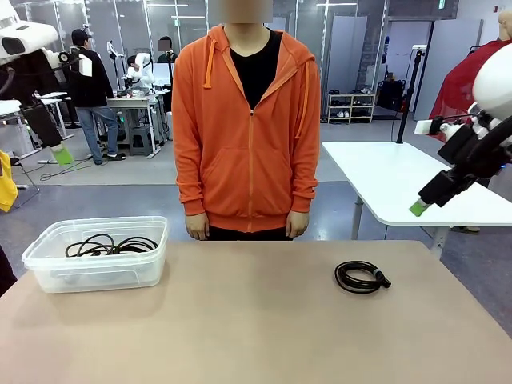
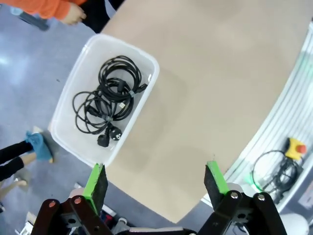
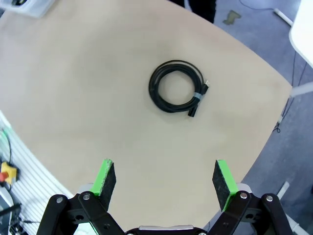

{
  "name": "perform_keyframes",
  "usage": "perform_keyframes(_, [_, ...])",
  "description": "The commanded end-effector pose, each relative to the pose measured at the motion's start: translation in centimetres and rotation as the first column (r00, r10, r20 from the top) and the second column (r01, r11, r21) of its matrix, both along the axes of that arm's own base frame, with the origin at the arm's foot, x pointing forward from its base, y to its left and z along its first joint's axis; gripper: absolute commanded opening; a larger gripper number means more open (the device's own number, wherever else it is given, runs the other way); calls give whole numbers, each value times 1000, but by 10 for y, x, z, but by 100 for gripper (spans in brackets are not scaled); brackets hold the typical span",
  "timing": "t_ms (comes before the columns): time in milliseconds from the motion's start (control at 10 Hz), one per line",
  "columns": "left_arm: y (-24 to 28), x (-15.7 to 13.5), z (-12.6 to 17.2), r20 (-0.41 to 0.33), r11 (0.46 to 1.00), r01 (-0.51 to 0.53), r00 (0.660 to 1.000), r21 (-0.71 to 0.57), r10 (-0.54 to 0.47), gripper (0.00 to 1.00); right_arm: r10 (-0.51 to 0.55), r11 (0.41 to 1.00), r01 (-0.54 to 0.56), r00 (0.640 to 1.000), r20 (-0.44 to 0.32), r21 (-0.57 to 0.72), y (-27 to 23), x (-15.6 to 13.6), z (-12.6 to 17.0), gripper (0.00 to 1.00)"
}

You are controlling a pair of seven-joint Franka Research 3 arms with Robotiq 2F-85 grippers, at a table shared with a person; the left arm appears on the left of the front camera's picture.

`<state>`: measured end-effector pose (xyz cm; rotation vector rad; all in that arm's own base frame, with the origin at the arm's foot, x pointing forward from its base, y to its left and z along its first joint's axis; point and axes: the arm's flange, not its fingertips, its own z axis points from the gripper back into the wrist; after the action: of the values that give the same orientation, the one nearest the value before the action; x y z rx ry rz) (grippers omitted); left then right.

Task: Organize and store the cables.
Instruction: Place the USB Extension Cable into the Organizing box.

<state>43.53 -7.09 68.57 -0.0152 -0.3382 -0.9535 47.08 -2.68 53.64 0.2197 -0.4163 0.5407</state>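
One black cable, wound into a small coil with a connector end, lies on the tan table right of centre. In the right wrist view this cable sits beyond my right gripper, which hangs open and empty well above it. The same gripper hovers off the table's right side. Several more coiled cables, one with a round power plug, rest inside a clear plastic bin. My left gripper is open and empty, high above the table near the bin. It shows raised at the far left.
The clear bin stands at the table's left, near the far edge. A person in an orange hoodie stands at the far side, hands down by the hips. A white table stands behind on the right.
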Motion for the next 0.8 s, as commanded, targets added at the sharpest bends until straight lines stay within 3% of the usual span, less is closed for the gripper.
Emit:
perform_keyframes(0, [0, -17, -23, 68, 993, -57, 996, -99, 64, 100, -106, 994, 105, 994, -8, -24, 8, 24, -11, 100])
perform_keyframes(100, [0, -27, -24, 75, 990, -62, 995, -124, 72, 100, -163, 986, 163, 987, 3, -46, 10, 30, -15, 100])
perform_keyframes(400, [6, -39, -25, 124, 989, -36, 991, -140, 54, 100, -127, 990, 127, 992, -3, -69, 16, 28, -4, 100])
perform_keyframes(500, [2, -28, -19, 75, 993, -60, 995, -102, 68, 100, -129, 991, 129, 992, 9, -28, 10, 32, -21, 100])
perform_keyframes(700, [2, -28, -19, 75, 993, -60, 995, -102, 68, 100, -129, 991, 129, 992, 9, -28, 10, 32, -21, 100])
